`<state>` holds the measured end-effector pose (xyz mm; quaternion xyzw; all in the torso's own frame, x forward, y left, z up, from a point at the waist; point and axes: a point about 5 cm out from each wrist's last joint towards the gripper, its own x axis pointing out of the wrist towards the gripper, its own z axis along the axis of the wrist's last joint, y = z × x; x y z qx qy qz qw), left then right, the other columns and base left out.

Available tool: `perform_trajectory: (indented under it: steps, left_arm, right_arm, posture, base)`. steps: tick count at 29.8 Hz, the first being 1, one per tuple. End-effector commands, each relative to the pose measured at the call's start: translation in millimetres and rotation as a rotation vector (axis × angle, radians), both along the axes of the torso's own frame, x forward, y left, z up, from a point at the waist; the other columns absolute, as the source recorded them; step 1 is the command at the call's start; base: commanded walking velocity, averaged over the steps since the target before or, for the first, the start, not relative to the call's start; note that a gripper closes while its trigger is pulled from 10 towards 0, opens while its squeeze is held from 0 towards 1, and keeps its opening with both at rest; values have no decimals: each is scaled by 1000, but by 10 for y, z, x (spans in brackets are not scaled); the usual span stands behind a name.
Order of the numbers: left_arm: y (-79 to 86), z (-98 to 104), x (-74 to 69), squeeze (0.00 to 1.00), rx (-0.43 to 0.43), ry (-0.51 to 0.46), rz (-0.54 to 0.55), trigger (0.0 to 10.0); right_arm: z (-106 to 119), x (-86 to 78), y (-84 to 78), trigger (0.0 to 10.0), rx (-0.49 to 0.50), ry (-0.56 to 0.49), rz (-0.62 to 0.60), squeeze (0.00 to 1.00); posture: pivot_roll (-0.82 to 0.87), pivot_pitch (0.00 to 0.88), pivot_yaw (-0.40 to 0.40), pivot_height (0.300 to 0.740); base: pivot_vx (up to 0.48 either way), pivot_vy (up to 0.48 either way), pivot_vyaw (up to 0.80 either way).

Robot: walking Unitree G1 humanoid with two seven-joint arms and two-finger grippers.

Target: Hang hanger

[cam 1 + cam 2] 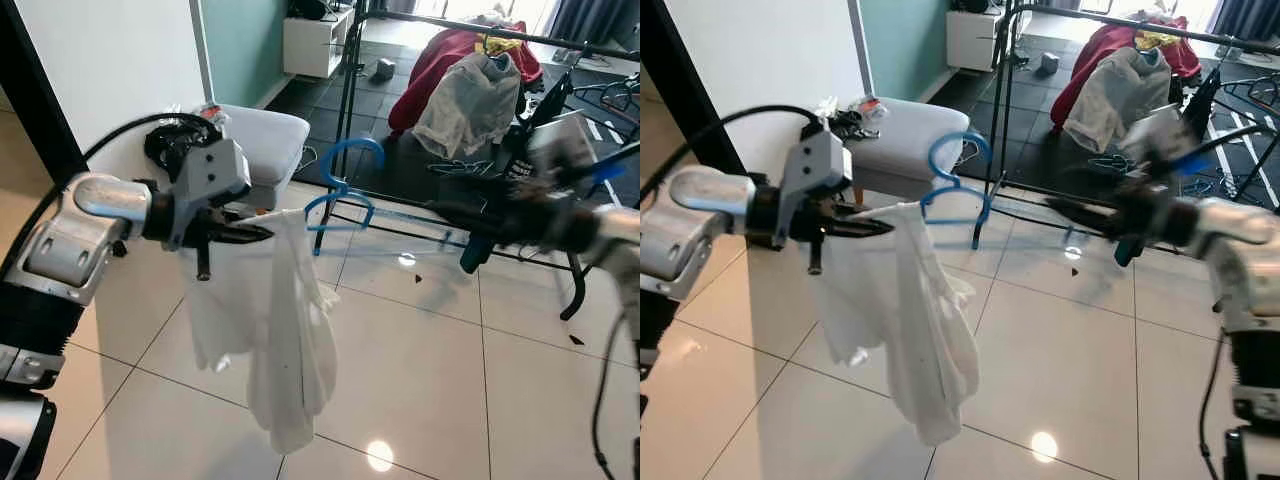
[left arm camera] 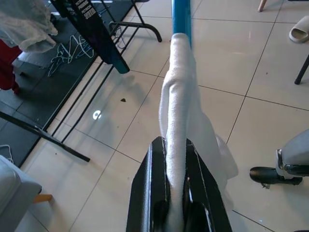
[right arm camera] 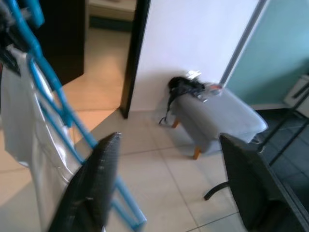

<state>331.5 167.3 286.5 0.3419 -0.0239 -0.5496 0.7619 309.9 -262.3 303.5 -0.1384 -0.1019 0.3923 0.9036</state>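
Blue plastic, the hanger (image 1: 345, 190) sits in mid-air between my two arms, its hook up, with a white garment (image 1: 280, 330) draped from its left end down toward the tiled floor (image 1: 430, 370). My left gripper (image 1: 240, 232) is clamped on that cloth-covered end. My right gripper (image 3: 169, 193) is spread wide at the hanger's right end, gripping nothing. Far right, I see a black clothes rack (image 1: 450, 30) with clothes over it; far left, a grey stool (image 1: 265, 135)
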Motion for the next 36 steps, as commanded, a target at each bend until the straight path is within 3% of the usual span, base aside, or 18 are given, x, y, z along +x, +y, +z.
perform_trajectory:
  steps: [1,2,3,12,14,15,17,18,22,24,26,27,28,29,30,31,32,36]
  left_arm:
    - [13,120,16,0,-18,-63,7,0]
    - [13,120,16,0,-18,-63,7,0]
    - [11,169,44,0,-48,-97,25,0]
    - [64,259,102,0,-80,-153,62,0]
    - [106,381,104,0,-135,-196,64,0]
    - [107,445,84,0,-173,-209,52,0]
    - [104,483,69,0,-197,-216,41,0]
    - [98,515,59,0,-218,-222,35,0]
    - [105,561,61,0,-242,-240,45,0]
    - [107,642,34,0,-309,-259,25,0]
    - [107,642,34,0,-309,-259,25,0]
    - [85,673,4,0,-338,-267,-6,1569]
    - [85,673,4,0,-338,-267,-6,1569]
    - [39,706,-54,0,-380,-267,-68,7412]
    - [39,706,-54,0,-380,-267,-68,7412]
    - [-3,724,-108,0,-413,-261,-125,10000]
    - [-42,738,-154,0,-440,-258,-172,10000]
    - [-95,756,-204,0,-467,-260,-218,10000]
  right_arm:
    - [37,-115,-228,10000,77,-23,-63,1000]
    - [37,-115,-228,10000,77,-23,-63,1000]
    - [11,-266,-396,10000,203,-47,-105,1000]
    - [-192,-518,-500,10000,419,-37,-86,1000]
    - [-513,-702,-491,10000,501,66,-42,1000]
    - [-673,-755,-479,10000,528,123,-35,761]
    - [-769,-782,-469,10000,541,158,-34,761]
    - [-845,-794,-455,10000,571,183,-33,0]
    - [-931,-793,-430,10000,647,203,-31,0]
    - [-1122,-671,-406,10000,743,250,-124,0]
    - [-1122,-671,-406,10000,743,250,-124,0]
    - [-1174,-618,-398,10000,771,265,-162,0]
    - [-1174,-618,-398,10000,771,265,-162,0]
    - [-1227,-552,-344,10000,811,294,-185,0]
    - [-1227,-552,-344,10000,811,294,-185,0]
    - [-1269,-498,-253,10000,835,329,-176,0]
    - [-1316,-449,-145,10000,835,377,-154,0]
    - [-1395,-421,8,10000,787,461,-99,0]
  posture:
    - [-36,62,-31,740]
    - [-36,62,-31,740]
    - [-40,60,-32,740]
    - [-42,62,-31,740]
    - [-41,66,-34,740]
    - [-43,68,-36,740]
    - [-43,68,-36,740]
    - [-40,70,-37,740]
    - [-37,69,-38,740]
    - [-38,71,-38,740]
    - [-38,71,-38,740]
    - [-38,71,-38,740]
    - [-38,71,-38,740]
    - [-43,75,-36,740]
    - [-43,75,-36,740]
    - [-43,75,-36,740]
    - [-42,76,-37,740]
    - [-35,78,-42,740]
  base:
    - [0,0,0]
    - [0,0,0]
    - [0,0,0]
    - [0,0,0]
    - [0,0,0]
    - [0,0,0]
    - [0,0,0]
    - [0,0,0]
    - [0,0,0]
    - [0,0,0]
    - [0,0,0]
    - [0,0,0]
    - [0,0,0]
    - [0,0,0]
    - [0,0,0]
    - [0,0,0]
    - [0,0,0]
    - [0,0,0]
